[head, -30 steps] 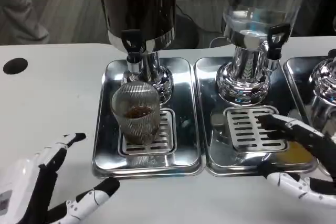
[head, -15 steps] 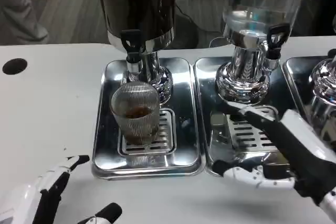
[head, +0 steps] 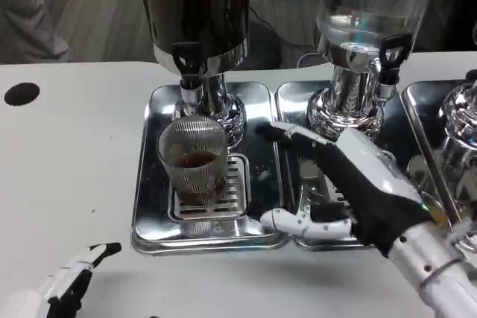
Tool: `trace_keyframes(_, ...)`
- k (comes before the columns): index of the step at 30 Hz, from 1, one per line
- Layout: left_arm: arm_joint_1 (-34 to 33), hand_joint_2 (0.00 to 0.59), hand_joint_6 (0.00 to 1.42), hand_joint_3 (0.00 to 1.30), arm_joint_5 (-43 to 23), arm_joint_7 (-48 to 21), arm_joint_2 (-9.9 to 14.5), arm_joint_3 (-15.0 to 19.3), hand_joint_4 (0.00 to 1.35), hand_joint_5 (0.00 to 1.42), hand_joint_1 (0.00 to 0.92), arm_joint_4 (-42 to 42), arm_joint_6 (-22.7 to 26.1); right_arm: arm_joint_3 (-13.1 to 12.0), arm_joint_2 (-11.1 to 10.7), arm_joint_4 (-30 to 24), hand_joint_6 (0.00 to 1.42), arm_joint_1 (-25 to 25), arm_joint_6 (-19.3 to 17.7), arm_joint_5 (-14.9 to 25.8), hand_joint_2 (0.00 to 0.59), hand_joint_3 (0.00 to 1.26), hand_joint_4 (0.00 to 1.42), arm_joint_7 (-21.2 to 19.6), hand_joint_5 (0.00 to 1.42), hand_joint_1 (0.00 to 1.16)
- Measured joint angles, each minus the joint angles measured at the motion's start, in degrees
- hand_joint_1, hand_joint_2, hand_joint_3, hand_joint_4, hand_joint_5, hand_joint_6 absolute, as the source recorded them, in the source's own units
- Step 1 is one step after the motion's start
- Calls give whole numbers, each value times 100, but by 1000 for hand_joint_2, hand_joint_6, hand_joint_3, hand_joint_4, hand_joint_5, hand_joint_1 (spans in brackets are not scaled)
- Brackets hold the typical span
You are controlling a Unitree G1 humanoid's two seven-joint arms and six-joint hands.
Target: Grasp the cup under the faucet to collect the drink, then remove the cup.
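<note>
A ribbed clear cup [head: 195, 161] with a little dark drink in it stands on the drain grate of the left steel tray [head: 153, 184], right under the black faucet [head: 188, 65] of the dark dispenser [head: 197, 5]. My right hand [head: 350, 184] reaches in from the right, fingers spread, its upper fingertips [head: 272, 130] and thumb a short way right of the cup and apart from it. My left hand [head: 71, 284] sits low at the bottom left corner, holding nothing, mostly cut off by the frame.
A clear water dispenser [head: 365, 13] stands on a second steel tray [head: 298, 102] to the right, under my right forearm. A third dispenser base [head: 458, 121] is at the far right. A black hole [head: 21, 93] marks the table at left.
My right hand has swept left from the middle tray toward the cup, fingers opened wide. My left hand has drawn back down toward the bottom left corner.
</note>
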Motion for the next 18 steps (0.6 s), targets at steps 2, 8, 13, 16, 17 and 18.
trace_keyframes(2, 36, 53, 499, 222, -3, 24, -4, 25, 140, 188, 0, 61, -37, 53, 64, 71, 119, -111, 79, -39, 160, 199, 187, -8, 194, 639)
trace_keyframes(8, 135, 55, 503, 226, -36, 91, -9, 114, 144, 188, 0, 166, -227, 261, 224, 408, 120, -405, 266, -124, 158, 199, 187, -43, 194, 637)
trace_keyframes(13, 213, 58, 505, 227, -45, 96, -14, 147, 150, 188, 0, 202, -338, 331, 299, 655, 121, -569, 316, -147, 153, 199, 187, -122, 197, 634)
trace_keyframes(16, 239, 59, 506, 227, -46, 97, -24, 180, 152, 193, 0, 224, -385, 353, 337, 852, 121, -699, 347, -180, 154, 199, 189, -204, 201, 633)
trace_keyframes(17, 243, 59, 506, 227, -47, 98, -28, 187, 152, 195, 0, 239, -403, 357, 348, 907, 121, -735, 369, -195, 154, 199, 189, -227, 202, 632)
trace_keyframes(18, 251, 59, 506, 227, -49, 99, -36, 195, 153, 196, 0, 260, -416, 360, 366, 1018, 121, -804, 394, -200, 154, 199, 190, -266, 202, 632)
